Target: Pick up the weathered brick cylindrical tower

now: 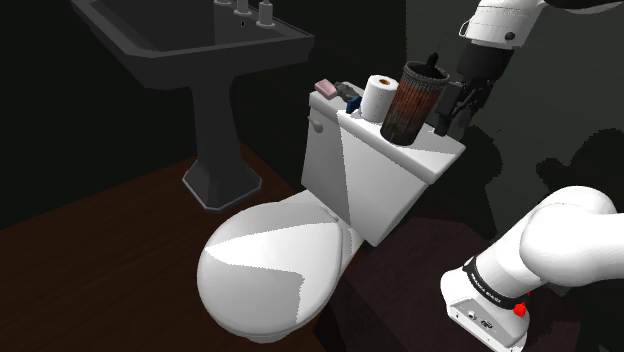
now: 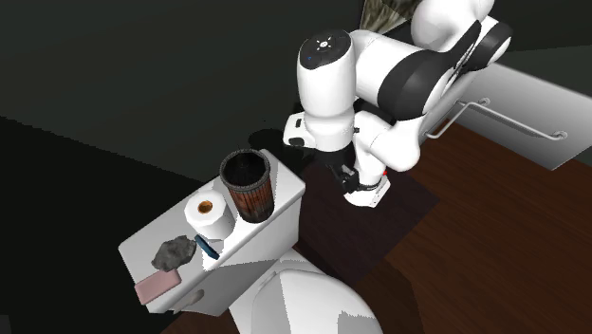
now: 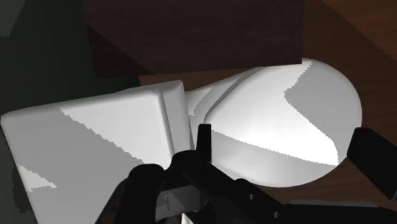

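Standing upright on the lid of the toilet tank (image 1: 372,185), the brick tower (image 1: 412,103) is a dark, reddish-brown cylinder at the end of the lid nearest the arm. A toilet roll (image 1: 377,97) sits just beside it, and 3 smaller items lie farther along: a grey lump (image 2: 173,252), a blue object (image 2: 207,249) and a pink block (image 2: 157,285). The tool (image 1: 455,112) hangs just beside the tower on the shoulder view's right, its 2 fingers (image 3: 203,137) apart. A dark sink (image 1: 190,40) stands beyond the toilet.
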{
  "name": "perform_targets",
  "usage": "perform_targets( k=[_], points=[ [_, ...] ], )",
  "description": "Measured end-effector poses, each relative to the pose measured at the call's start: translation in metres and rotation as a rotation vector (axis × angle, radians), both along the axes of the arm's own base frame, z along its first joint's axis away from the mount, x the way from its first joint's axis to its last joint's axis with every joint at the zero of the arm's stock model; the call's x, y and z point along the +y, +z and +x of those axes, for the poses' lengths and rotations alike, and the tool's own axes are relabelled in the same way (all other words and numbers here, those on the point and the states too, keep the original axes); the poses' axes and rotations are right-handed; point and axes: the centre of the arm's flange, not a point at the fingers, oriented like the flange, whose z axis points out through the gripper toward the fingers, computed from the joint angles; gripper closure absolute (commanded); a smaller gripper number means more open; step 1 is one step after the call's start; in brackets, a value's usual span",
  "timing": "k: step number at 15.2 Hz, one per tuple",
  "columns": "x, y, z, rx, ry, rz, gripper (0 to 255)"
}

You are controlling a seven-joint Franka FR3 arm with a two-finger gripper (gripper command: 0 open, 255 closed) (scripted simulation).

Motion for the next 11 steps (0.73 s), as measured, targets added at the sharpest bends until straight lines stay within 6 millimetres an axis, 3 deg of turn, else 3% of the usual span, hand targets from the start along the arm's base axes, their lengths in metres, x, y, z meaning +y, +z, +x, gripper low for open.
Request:
perform_targets(
  k=[6,11],
  points=[
    [-0.025,0.018,0.028,-0.068,-0.055,-0.033,0],
    [-0.054,0.054,0.059,-0.154,-0.123,-0.075,0]
  ],
)
